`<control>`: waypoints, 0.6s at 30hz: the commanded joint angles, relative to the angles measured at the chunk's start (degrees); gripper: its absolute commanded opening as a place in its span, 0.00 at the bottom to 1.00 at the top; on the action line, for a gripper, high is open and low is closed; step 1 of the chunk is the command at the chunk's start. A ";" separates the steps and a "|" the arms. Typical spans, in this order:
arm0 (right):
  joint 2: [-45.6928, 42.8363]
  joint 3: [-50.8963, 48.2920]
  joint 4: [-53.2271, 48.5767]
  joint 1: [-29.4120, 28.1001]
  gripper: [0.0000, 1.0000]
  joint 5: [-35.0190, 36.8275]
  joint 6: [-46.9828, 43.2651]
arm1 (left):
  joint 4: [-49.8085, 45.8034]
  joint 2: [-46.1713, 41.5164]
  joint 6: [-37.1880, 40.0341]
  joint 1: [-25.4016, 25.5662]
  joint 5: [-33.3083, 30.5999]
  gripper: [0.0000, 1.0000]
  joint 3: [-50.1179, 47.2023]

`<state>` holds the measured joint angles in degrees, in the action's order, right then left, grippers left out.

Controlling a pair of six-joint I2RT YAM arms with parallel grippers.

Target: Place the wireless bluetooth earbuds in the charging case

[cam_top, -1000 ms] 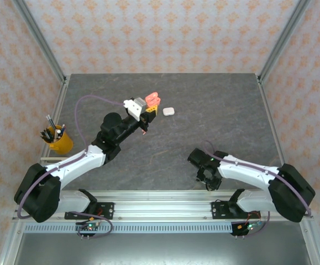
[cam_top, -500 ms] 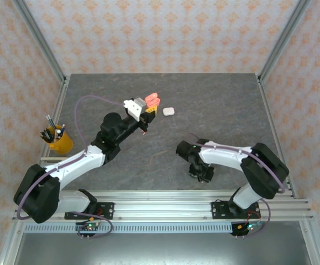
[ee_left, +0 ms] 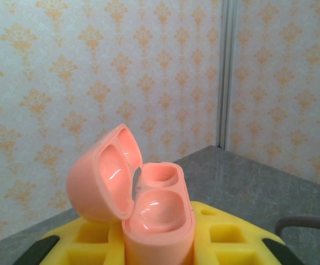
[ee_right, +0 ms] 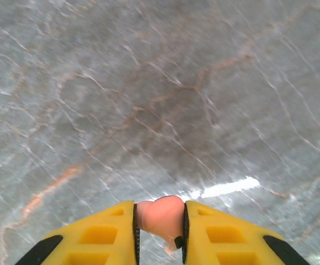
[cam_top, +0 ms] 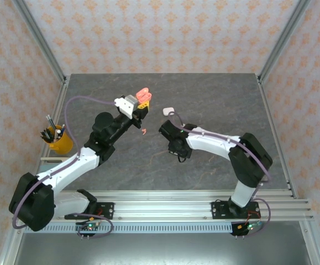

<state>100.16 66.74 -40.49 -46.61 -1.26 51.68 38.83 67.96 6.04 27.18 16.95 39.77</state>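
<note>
My left gripper (ee_left: 158, 245) is shut on the salmon pink charging case (ee_left: 161, 216), held upright above the table with its lid (ee_left: 100, 175) hinged open and both wells empty. From above, the case (cam_top: 143, 94) sits at the left gripper (cam_top: 141, 102) tip, back left of centre. My right gripper (ee_right: 160, 223) is shut on a pink earbud (ee_right: 158, 215), pinched between the yellow pads just above the table. In the top view the right gripper (cam_top: 178, 150) points down near the table's middle. A second pink earbud (cam_top: 143, 131) lies on the table between the two grippers.
A closed white case (cam_top: 168, 111) lies on the grey marbled table (cam_top: 215, 99) just behind the right arm. An orange cup of pens (cam_top: 58, 141) stands at the left edge. Metal frame posts rise at the back corners.
The right arm has swung from the near right towards the middle of the table, its jaws narrowing. The left gripper with the open case has shifted slightly left and back.
</note>
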 commanded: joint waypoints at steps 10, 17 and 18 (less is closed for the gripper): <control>8.91 9.77 -0.82 0.12 0.24 2.49 -4.43 | -2.20 -2.84 1.43 -1.38 -2.79 0.00 -1.79; 10.53 10.61 -3.20 0.64 0.24 4.68 -4.84 | -2.09 -2.61 1.25 -1.43 -3.31 0.00 -2.27; 10.87 11.01 -3.98 0.64 0.25 5.22 -4.90 | -2.09 -2.57 1.25 -1.43 -3.32 0.00 -2.24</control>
<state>109.58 75.90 -41.08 -46.30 0.23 47.68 36.29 66.46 6.09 26.20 14.76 38.04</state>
